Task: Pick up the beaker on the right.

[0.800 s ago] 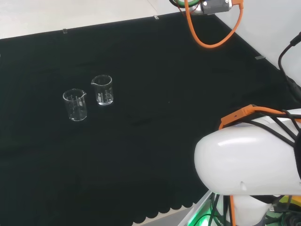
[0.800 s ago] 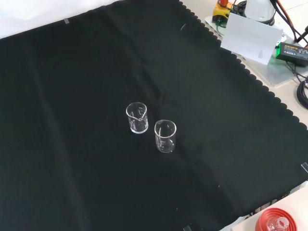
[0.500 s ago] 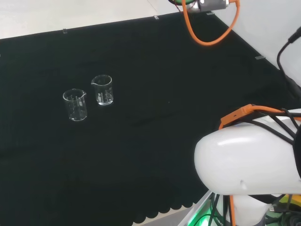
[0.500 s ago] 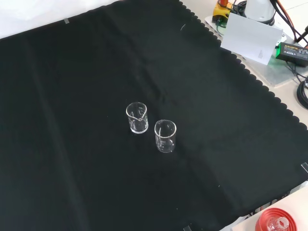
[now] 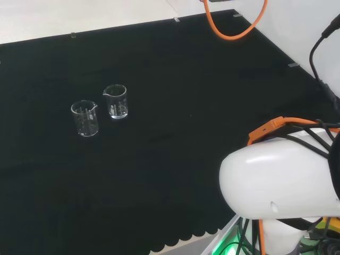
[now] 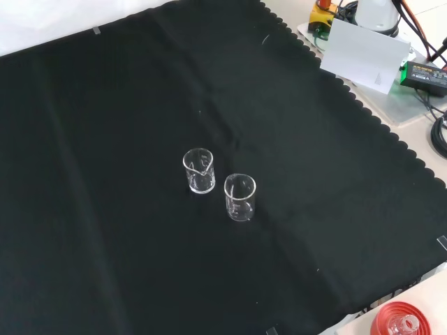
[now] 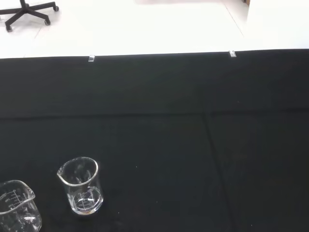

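Observation:
Two clear glass beakers stand upright and close together on the black cloth (image 5: 175, 106). In the head view the right beaker (image 5: 116, 101) has its spout to the left, and the left beaker (image 5: 85, 118) stands a little nearer. In the front view these are the higher, left beaker (image 6: 199, 170) and the lower, right beaker (image 6: 239, 197). The wrist view sees them from a distance: one whole beaker (image 7: 82, 186) and one beaker (image 7: 17, 209) cut off at the picture's edge. Nothing touches either beaker.
The arm's big white link (image 5: 276, 183) stands at the head view's lower right, with an orange cable (image 5: 234, 29) looping at the top. A white box (image 6: 364, 52) and cables lie beyond the cloth's scalloped edge. A red ribbed stand (image 6: 399, 323) sits at the front view's lower right corner.
The orange cable loop and the part it hangs from have risen toward the head view's top edge. Both beakers stand where they were.

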